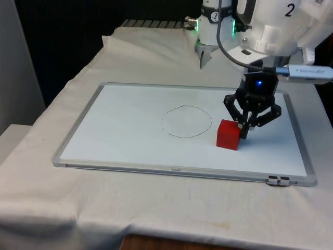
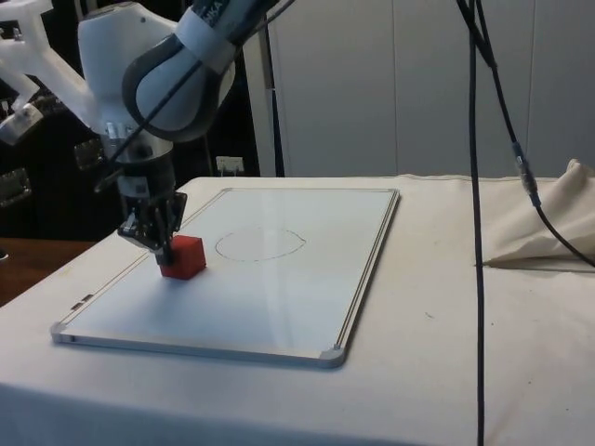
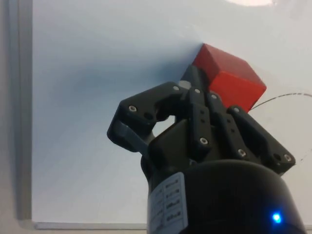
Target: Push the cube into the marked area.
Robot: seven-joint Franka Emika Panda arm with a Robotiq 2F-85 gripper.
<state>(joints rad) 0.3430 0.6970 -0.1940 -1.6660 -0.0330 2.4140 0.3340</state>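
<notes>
My view, left to right: drawn circle (image 1: 186,121) mid whiteboard (image 1: 130,140), red cube (image 1: 228,134) just outside it toward the front view's right, sharp-edged, sitting flat, my end effector (image 1: 243,131) fingers pinched together, gripping nothing, tips against the cube's right face.

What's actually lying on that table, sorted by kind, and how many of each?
Red cube: 1
Whiteboard: 1
Drawn circle on the board: 1
White cloth: 1
Total: 4
</notes>
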